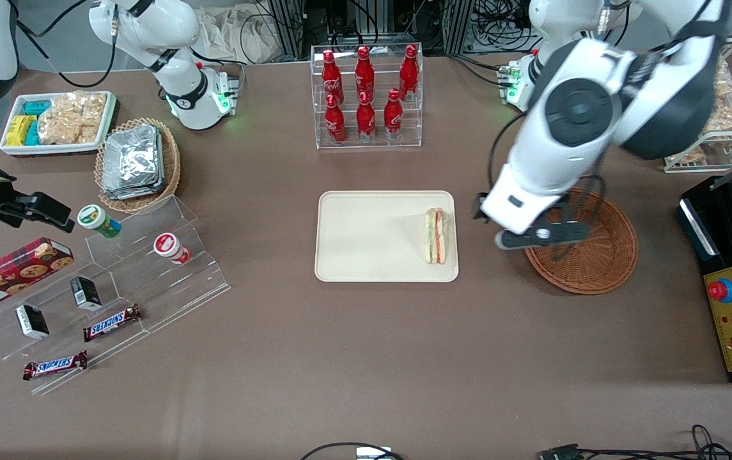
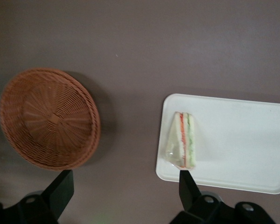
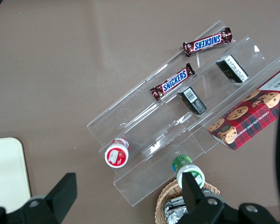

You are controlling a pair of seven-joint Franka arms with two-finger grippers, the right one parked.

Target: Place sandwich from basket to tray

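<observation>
1 sandwich (image 1: 436, 236) lies on the tray (image 1: 366, 236), at its edge nearest the basket (image 1: 596, 255). Above the gap between tray and basket hovers the gripper (image 2: 123, 186), released, holding nothing.

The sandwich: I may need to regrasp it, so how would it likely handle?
The sandwich looks soft: bread would probably squash under a firm pinch. Its clear wrap may be slippery. Standing on edge on the tray, it seems unlikely to roll. The tool hangs open above the gap between tray and basket.
</observation>
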